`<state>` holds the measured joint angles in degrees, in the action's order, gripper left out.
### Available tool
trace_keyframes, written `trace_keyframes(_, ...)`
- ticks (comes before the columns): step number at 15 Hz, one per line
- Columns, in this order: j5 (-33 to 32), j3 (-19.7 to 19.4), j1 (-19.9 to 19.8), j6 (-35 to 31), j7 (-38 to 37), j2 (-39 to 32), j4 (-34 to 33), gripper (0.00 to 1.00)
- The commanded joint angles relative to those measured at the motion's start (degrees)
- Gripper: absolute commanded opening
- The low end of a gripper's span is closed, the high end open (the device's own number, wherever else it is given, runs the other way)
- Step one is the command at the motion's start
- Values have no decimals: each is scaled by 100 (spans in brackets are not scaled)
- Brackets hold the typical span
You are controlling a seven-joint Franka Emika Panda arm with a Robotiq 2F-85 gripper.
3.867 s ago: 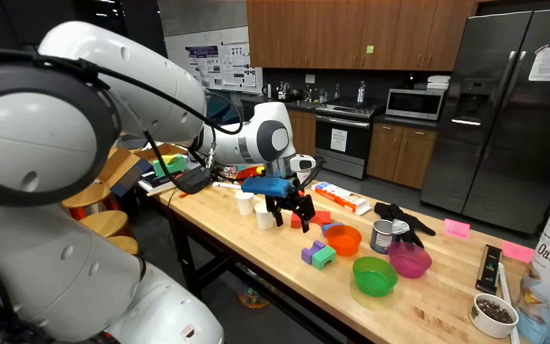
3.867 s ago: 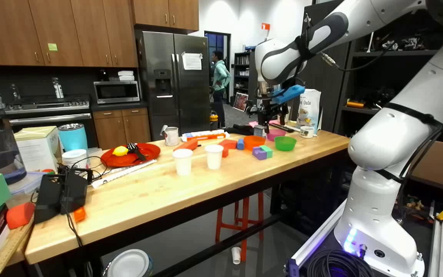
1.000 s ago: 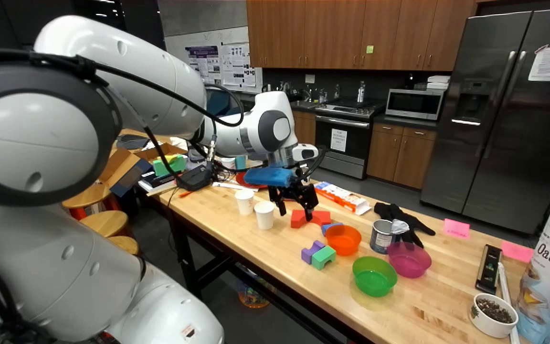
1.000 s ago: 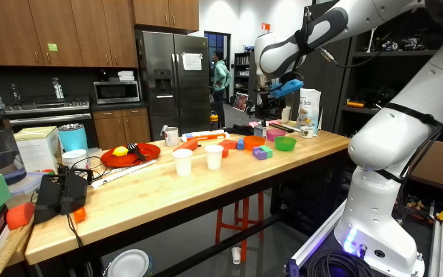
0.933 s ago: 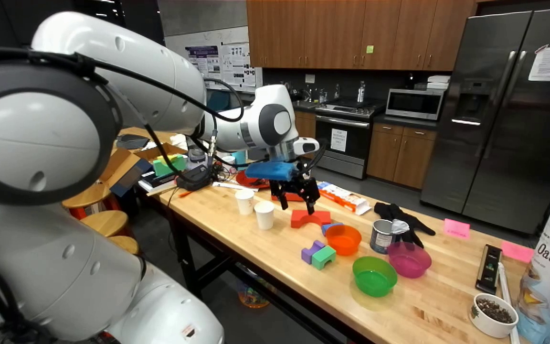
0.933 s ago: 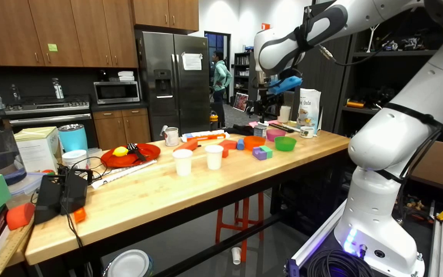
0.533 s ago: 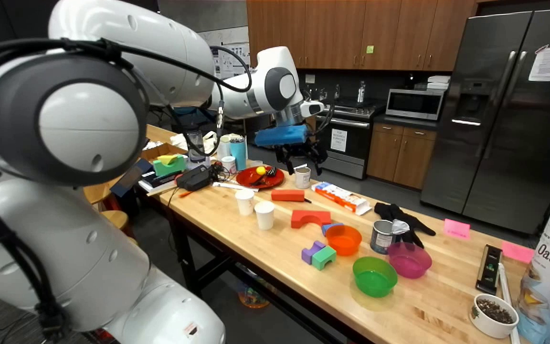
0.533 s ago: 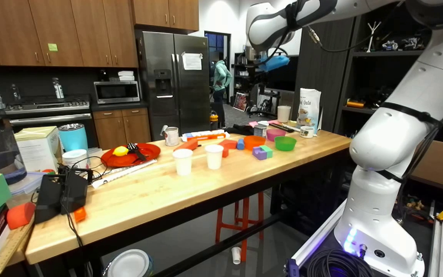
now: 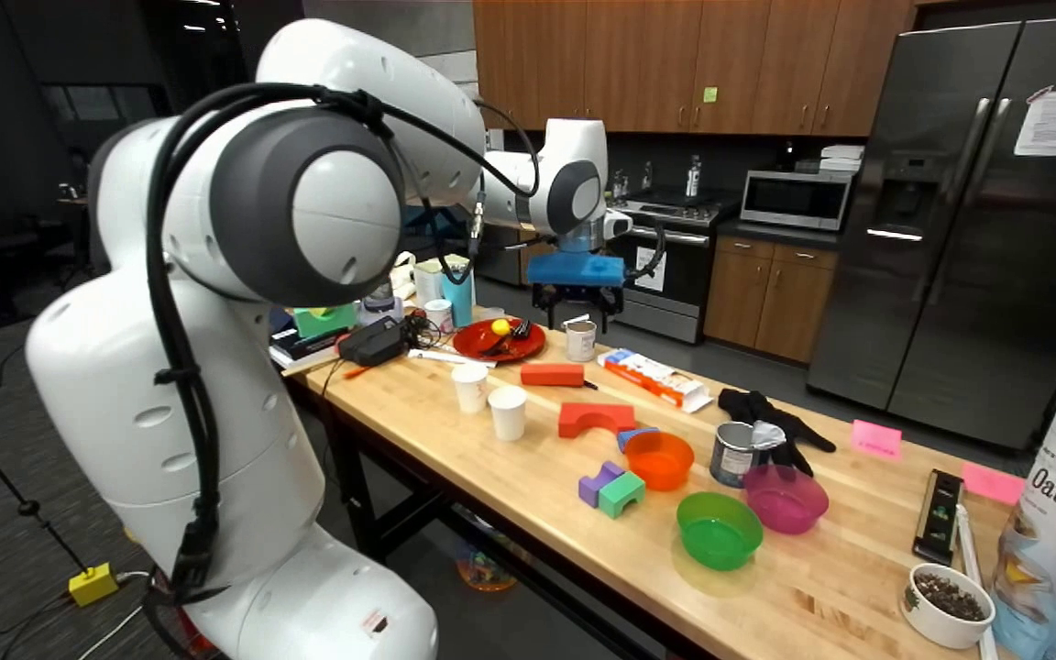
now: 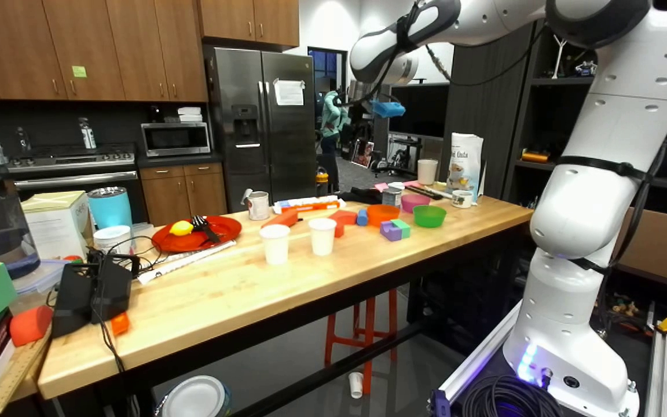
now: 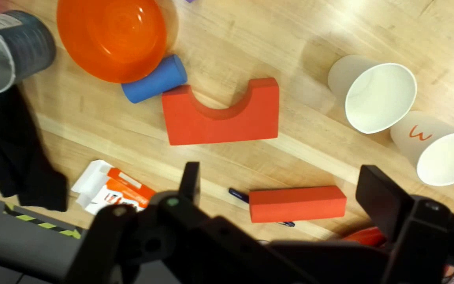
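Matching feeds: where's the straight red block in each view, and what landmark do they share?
In an exterior view: straight red block, just below picture centre.
In an exterior view: straight red block, left of centre, beyond the white cups.
Wrist view: straight red block, below and right of centre.
Shared landmark: the orange bowl, in all three.

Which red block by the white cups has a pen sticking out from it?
The straight red bar, framed by the open gripper in the wrist view: a dark pen shows on two sides. The red arch has a curved cut-out and no pen.
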<state>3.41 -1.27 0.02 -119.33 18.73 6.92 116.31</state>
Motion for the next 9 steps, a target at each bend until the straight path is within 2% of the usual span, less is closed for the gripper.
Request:
trace_keyframes(1, 526, -57, 55, 127, 654, -480, -261, 100)
trace_keyframes(9, 1181, 172, 79, -51, 800, -582, 160, 100)
